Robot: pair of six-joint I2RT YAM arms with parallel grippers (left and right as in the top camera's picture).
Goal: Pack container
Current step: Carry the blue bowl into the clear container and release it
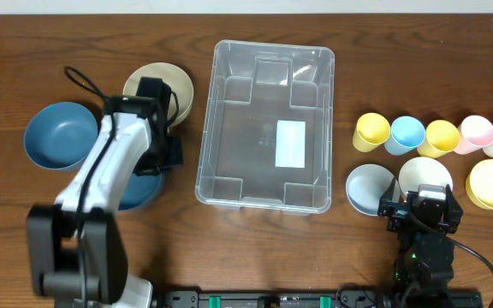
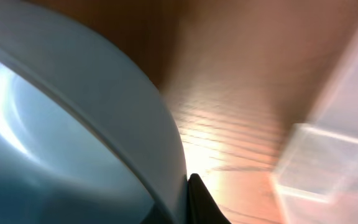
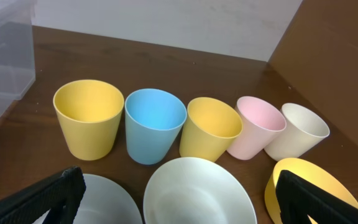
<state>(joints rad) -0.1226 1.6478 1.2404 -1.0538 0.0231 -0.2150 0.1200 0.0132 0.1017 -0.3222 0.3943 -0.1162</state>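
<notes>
Where the left pincer (image 1: pixel 164 161) hangs at the rim of a dark blue round plastic bowl (image 1: pixel 142 192), only one dark fingertip (image 2: pixel 199 198) shows outside that rim, so I cannot tell whether it grips. The right pincer (image 3: pixel 179 180) stands wide apart, holding nothing, near a cream round bowl (image 3: pixel 197 194). The large clear rectangular plastic container (image 1: pixel 264 125) sits mid-bench (image 1: pixel 58 34), between the arms, a white label (image 1: pixel 290 143) on its base.

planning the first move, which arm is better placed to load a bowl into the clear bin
Left, likely. The left gripper is at the rim of a blue bowl beside the container; the right gripper sits open, holding nothing.
</notes>
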